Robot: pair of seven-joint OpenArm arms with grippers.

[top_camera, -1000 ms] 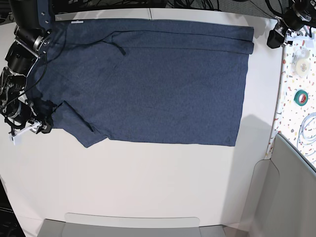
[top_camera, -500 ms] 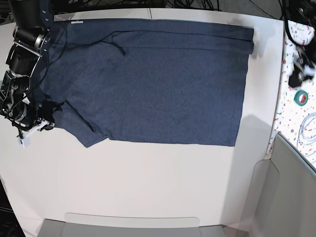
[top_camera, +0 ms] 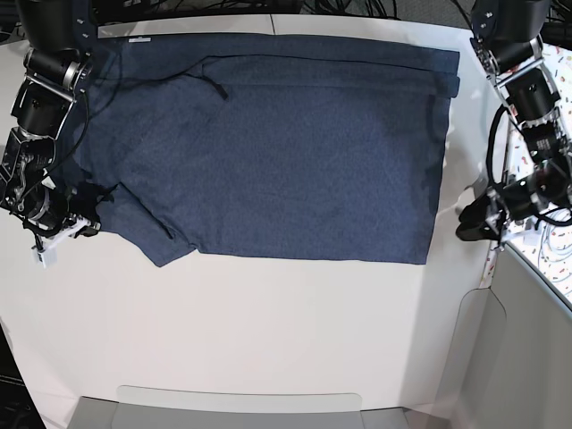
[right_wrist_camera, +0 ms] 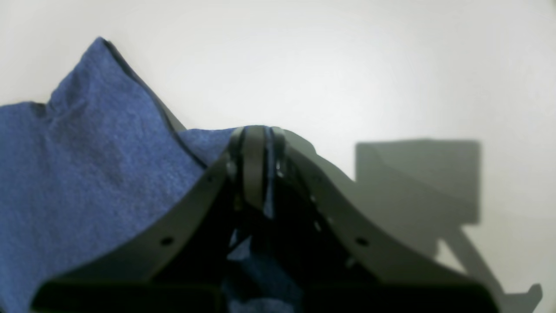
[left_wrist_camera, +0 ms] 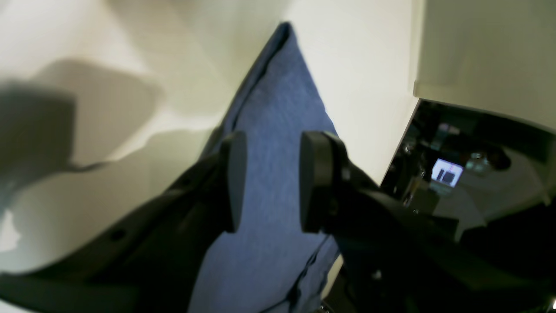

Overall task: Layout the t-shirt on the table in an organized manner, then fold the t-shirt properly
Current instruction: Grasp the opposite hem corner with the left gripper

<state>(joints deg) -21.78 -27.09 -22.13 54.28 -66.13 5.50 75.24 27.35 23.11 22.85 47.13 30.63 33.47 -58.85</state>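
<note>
Right gripper (top_camera: pixel 79 228) sat at the left edge of the base frame, clamped shut on the shirt (top_camera: pixel 277 152), and its wrist view showed the jaws pinched together over a blue fold of cloth with bare table (right_wrist_camera: pixel 347 65) beyond. Over at the right edge the left gripper (top_camera: pixel 472 221) hovered low beside the shirt's hem side, jaws parted with nothing between them; in its own wrist view the two pads stood apart and the shirt (left_wrist_camera: pixel 278 130) ran away up the frame as a narrowing blue wedge, so the cloth lay straight ahead of the opening but not yet in it. That shirt was spread across the upper half of the table (top_camera: pixel 268 340), long axis running left to right in the base frame, one sleeve poking down at the lower left just beside the right gripper, the hem a near-straight line at the right. That hem was what the coming move looked to turn on: it lay just left of the left gripper, near but apart, and the left arm was plainly the closer one to it. Against the frame a second earlier, the left arm had swung down from the top right corner to mid-height by the hem, and the right gripper, then open beside the sleeve, had closed on the cloth; the shirt itself lay as it had.
</note>
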